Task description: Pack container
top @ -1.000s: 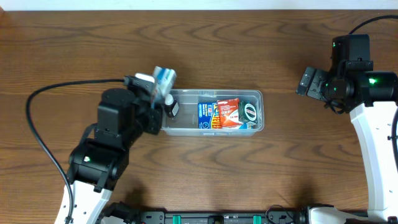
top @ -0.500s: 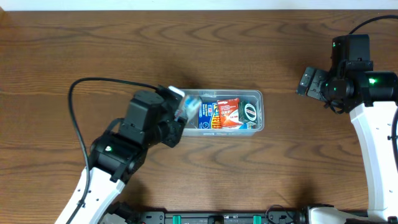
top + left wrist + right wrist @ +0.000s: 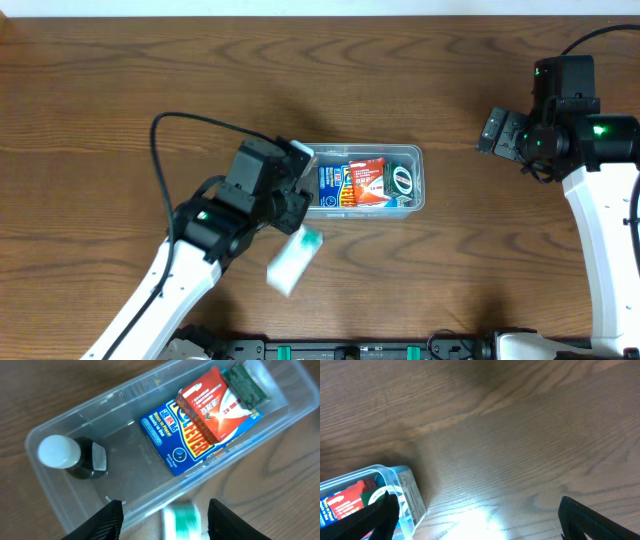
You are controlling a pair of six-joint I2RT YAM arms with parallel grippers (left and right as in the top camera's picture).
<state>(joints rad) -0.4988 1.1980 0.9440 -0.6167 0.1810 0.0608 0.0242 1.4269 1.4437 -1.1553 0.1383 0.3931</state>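
The clear plastic container (image 3: 416, 203) lies mid-table, also seen in the left wrist view (image 3: 47, 487). Inside it are a black bottle with a white cap (image 3: 70, 455), a blue box (image 3: 185, 445), a red box (image 3: 212, 402) and a green packet (image 3: 247, 385). A white and green box (image 3: 293, 258) shows blurred outside the container's front wall. My left gripper (image 3: 165, 522) hangs over that front-left wall. Its jaws stand apart, and the blurred box (image 3: 182, 520) is clear of them. My right gripper (image 3: 480, 520) is open over bare wood.
The table is brown wood all round. A black cable (image 3: 175, 130) loops from the left arm across the table's left half. The right arm (image 3: 560, 130) stays at the far right, well away from the container's right end (image 3: 405, 495).
The left arm swung right and forward from the container's left end to its front-left side. The white box it held there now shows blurred in front of the container, out of the grip.
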